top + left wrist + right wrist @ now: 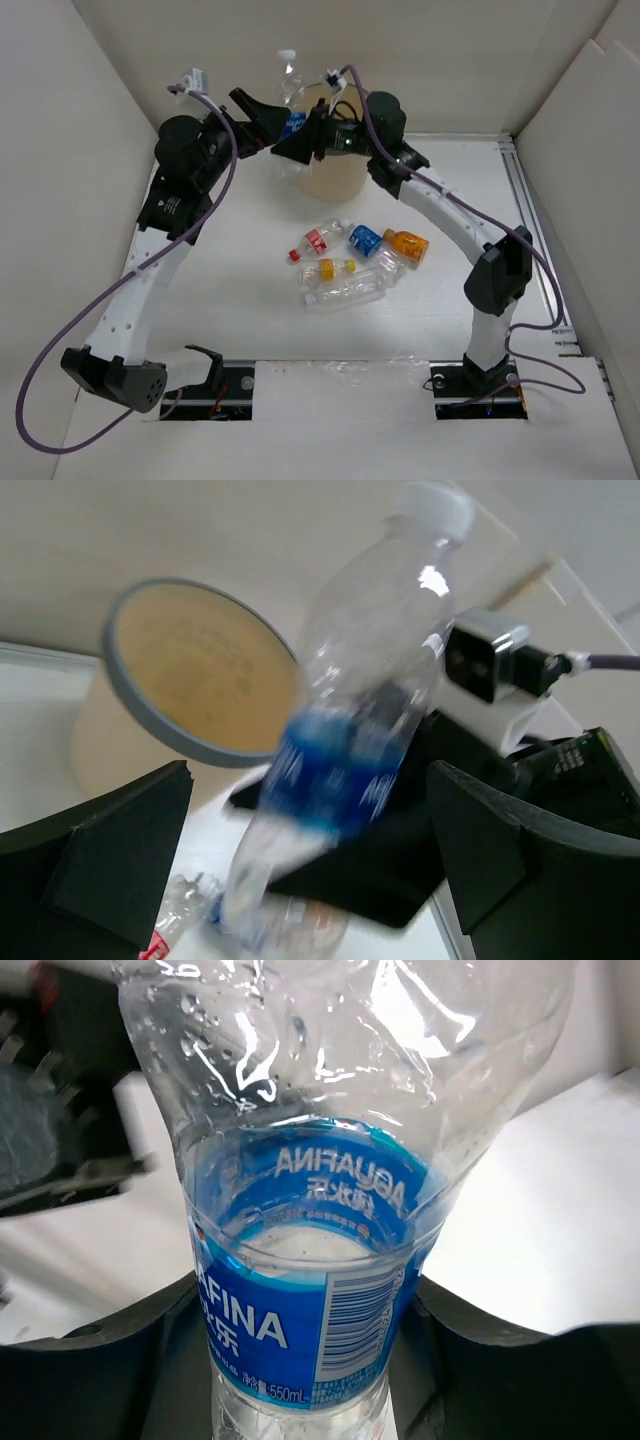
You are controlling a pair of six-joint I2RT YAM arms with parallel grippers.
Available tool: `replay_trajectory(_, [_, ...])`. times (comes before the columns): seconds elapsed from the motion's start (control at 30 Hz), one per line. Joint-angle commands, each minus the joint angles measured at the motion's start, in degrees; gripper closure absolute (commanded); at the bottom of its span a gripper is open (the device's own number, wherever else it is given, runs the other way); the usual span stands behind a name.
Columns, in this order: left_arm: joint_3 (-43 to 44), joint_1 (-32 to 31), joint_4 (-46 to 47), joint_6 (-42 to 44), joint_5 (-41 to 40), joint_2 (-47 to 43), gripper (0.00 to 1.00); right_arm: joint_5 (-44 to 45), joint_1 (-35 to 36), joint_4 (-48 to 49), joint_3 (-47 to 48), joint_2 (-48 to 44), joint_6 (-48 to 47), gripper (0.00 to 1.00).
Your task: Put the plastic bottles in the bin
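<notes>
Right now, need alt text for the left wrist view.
A tilted clear bottle with a blue label and white cap hangs between the open fingers of the left gripper, touching neither. The right gripper, black, clamps it from behind at the label. The beige bin with its grey rim stands behind to the left.

The blue-labelled bottle (335, 780) is blurred in the left wrist view

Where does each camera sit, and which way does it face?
Top external: above, behind the bases, looking down on left arm, right arm, bin, loose bottles.
Left wrist: faces bin and blue-labelled bottle past the open left end effector.
Right wrist: close on that bottle, right end effector clamping it.
Shared: all show that bottle.
</notes>
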Motion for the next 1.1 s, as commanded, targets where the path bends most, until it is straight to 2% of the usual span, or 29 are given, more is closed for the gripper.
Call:
replay_trajectory(0.0, [3.3,0.1,-2.6,1.2,-16.7,-5.9,0.0,3.2,-6.0,-5.3,11.6,4.6,-2.6,1.0])
replay_trajectory(0.03, [2.6,0.1,-3.3,1.2,-19.8,-6.8,0.0,5.0,-8.3,-9.4,18.5,8.6,-3.7,1.0])
replay_trajectory(0.13, [-0.7,0.1,-3.8,2.6,-24.3,-9.0,0.0,8.2,-11.5,-11.9,26.9,14.2,-3.7,1.0])
replay_trajectory(0.3, [-5.6,0.1,-2.7,4.6,-22.4,-9.7,0.0,13.6,-15.4,-13.6,38.9,23.3,-4.2,0.95])
replay_trajectory(0.37, [-8.1,0.1,-1.6,4.6,-20.5,-9.7,0.0,15.6,-16.2,-13.6,39.5,26.2,-4.2,0.91])
replay_trajectory(0.43, [-9.5,0.1,-0.8,5.7,-19.5,-9.7,0.0,16.4,-16.7,-13.6,39.5,27.3,-6.4,0.55])
replay_trajectory(0.47, [-10.1,0.1,-0.1,5.7,-18.6,-9.7,0.0,17.4,-16.7,-14.2,39.5,27.3,-7.2,0.33])
replay_trajectory(0.53, [-10.8,0.1,-0.1,6.2,-18.1,-9.7,0.0,21.1,-16.1,-15.7,38.9,26.4,-9.7,0.0])
replay_trajectory(0.67, [-12.6,0.1,2.0,6.2,-16.1,-7.7,0.0,27.2,-16.1,-17.9,37.6,22.7,-12.8,0.0])
replay_trajectory(0.83, [-21.9,0.1,13.7,8.1,-8.4,-5.0,0.0,37.9,-14.8,-20.4,32.6,15.0,-17.0,0.0])
replay_trajectory(0.97, [-25.9,0.1,18.8,11.2,-3.9,-0.6,0.0,40.5,-14.8,-25.1,22.5,4.6,-17.5,0.0])
replay_trajectory(1.0, [-26.6,0.1,20.3,12.9,-2.8,0.5,0.0,39.5,-14.8,-26.5,16.0,-0.6,-17.5,0.0])
replay_trajectory(1.07, [-27.6,0.1,23.2,17.5,0.6,4.1,0.0,37.4,-14.8,-27.7,9.0,-5.8,-17.5,0.0])
